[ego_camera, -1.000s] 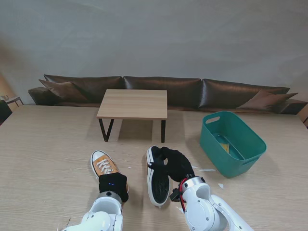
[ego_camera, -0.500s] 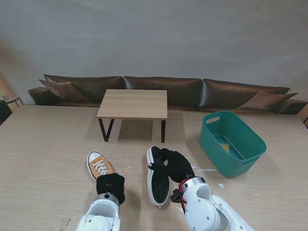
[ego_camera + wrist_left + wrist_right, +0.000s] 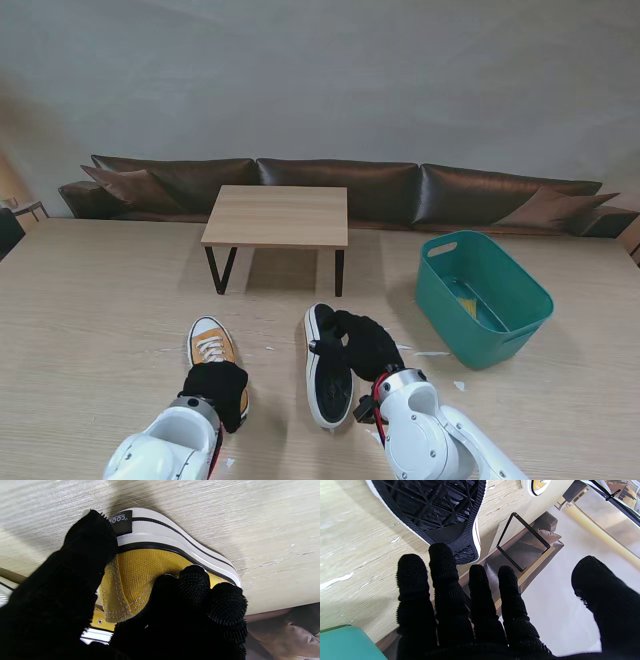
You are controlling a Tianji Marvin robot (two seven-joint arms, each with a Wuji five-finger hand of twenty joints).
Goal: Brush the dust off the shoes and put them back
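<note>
A yellow canvas shoe (image 3: 212,346) with a white sole stands upright on the wooden table, toe pointing away from me. My left hand (image 3: 216,389), in a black glove, is shut on its heel. In the left wrist view the thumb and fingers (image 3: 200,597) clamp the yellow heel (image 3: 132,577). The second shoe (image 3: 328,367) lies on its side to the right, showing its black sole (image 3: 432,502). My right hand (image 3: 366,343) rests open at that shoe's right side near the toe. Its fingers (image 3: 445,587) are spread and hold nothing.
A green plastic basket (image 3: 512,313) sits at the right with something yellow and blue inside. A small wooden side table (image 3: 277,215) on black legs stands beyond the shoes, with a brown sofa (image 3: 470,192) behind it. White scraps (image 3: 432,353) lie near the right hand.
My left arm has swung out to the left while keeping hold of the heel, and the yellow shoe has turned and shifted slightly. The right hand and the black-soled shoe have stayed put.
</note>
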